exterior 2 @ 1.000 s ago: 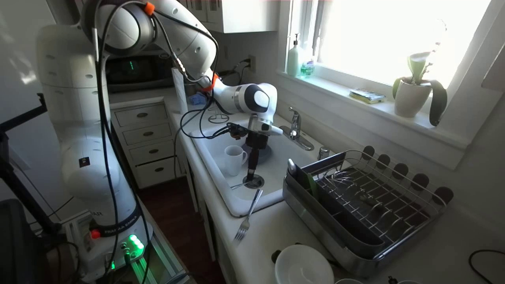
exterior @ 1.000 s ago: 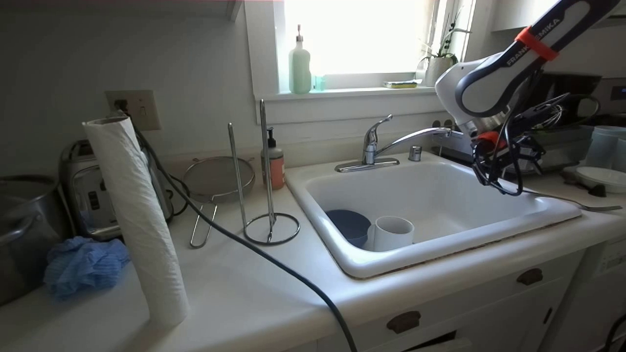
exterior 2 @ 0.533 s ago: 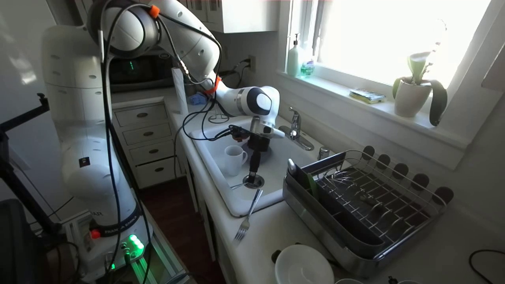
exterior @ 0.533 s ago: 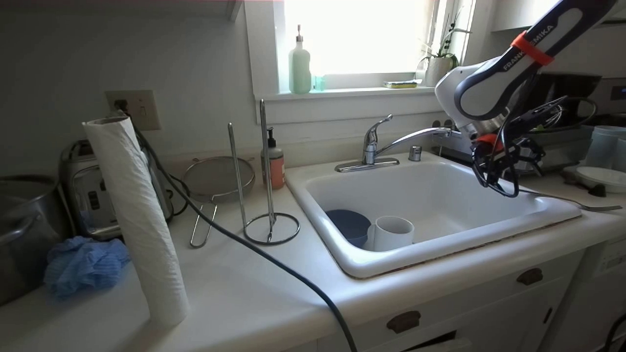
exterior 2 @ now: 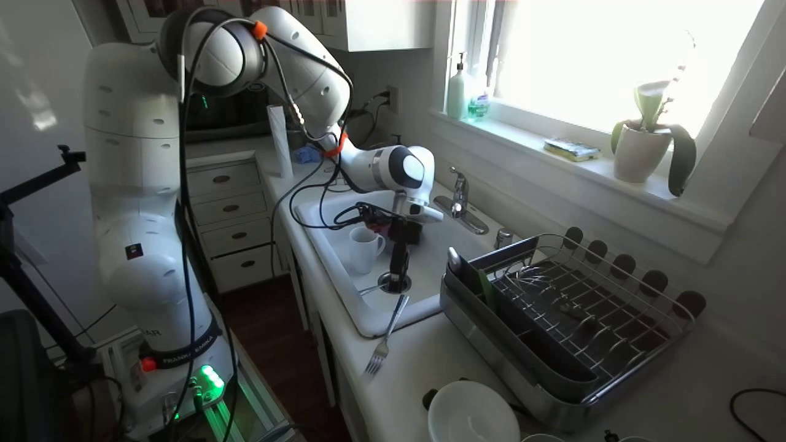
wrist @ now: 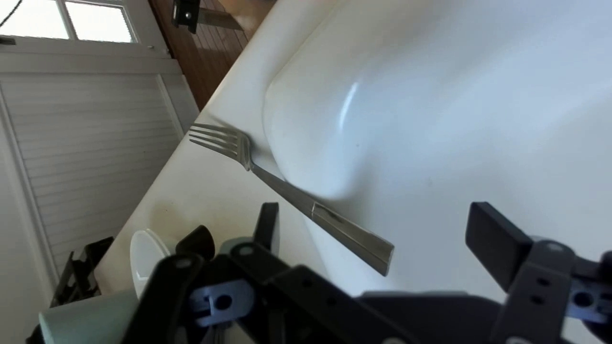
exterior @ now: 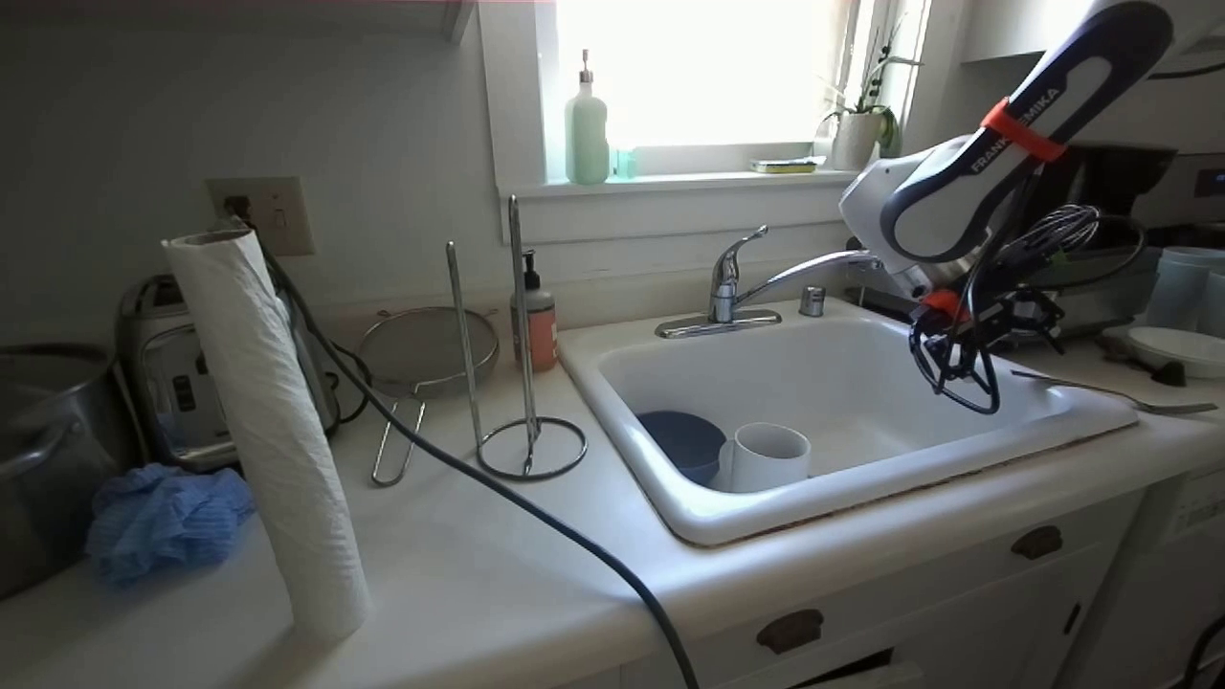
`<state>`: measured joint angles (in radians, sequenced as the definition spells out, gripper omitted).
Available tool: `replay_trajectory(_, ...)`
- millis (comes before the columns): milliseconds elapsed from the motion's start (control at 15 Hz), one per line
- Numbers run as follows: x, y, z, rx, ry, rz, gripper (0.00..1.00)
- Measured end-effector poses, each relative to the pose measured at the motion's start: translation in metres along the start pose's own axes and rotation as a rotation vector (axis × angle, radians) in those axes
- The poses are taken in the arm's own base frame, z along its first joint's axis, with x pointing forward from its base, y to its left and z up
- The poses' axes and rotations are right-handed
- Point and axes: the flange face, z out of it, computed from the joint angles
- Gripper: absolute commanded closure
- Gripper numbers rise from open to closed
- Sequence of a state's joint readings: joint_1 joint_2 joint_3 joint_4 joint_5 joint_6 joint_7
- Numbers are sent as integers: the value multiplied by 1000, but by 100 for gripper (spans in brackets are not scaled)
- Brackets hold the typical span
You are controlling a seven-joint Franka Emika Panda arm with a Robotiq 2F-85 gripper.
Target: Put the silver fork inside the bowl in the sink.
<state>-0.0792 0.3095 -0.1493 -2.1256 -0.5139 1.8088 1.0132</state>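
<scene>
The silver fork point(exterior 2: 388, 334) lies across the rim of the white sink point(exterior: 880, 496), tines on the counter and handle sticking out over the basin. It also shows in an exterior view point(exterior: 1134, 400) and in the wrist view point(wrist: 291, 193). The dark blue bowl point(exterior: 678, 442) sits in the basin's corner beside a mug; in an exterior view my arm mostly hides it. My gripper point(wrist: 377, 220) is open and empty. In the wrist view the fork's handle end appears between the fingers, apart from both. In an exterior view the gripper point(exterior 2: 396, 283) hangs over the basin near the drain.
A white mug point(exterior: 768, 457) stands beside the bowl. A thin metal utensil point(exterior 2: 371, 288) lies near the drain. A dish rack point(exterior 2: 552, 325) stands next to the sink, with a white dish point(exterior 2: 473, 412) on the counter. The chrome faucet point(exterior: 732, 287) is at the back.
My gripper has moved lower and a little away from the fork's tine end. The fork's handle end shows more fully in an exterior view. The fork, bowl and mug have not moved.
</scene>
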Motion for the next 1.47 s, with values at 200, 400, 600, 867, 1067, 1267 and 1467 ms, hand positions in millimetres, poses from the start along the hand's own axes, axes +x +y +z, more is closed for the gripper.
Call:
replay_trajectory(200,3,-10,7,-39,16,38,23)
replay_trajectory(400,9,-16,11,-71,43,73,48)
replay_trajectory(600,15,-19,12,-88,64,99,63)
replay_trajectory(867,17,-19,7,-102,72,112,62)
replay_trajectory(1067,14,-18,2,-132,68,113,66)
replay_trajectory(1267,11,-17,-1,-156,63,112,68)
replay_trajectory(1467,10,-16,0,-170,57,112,72)
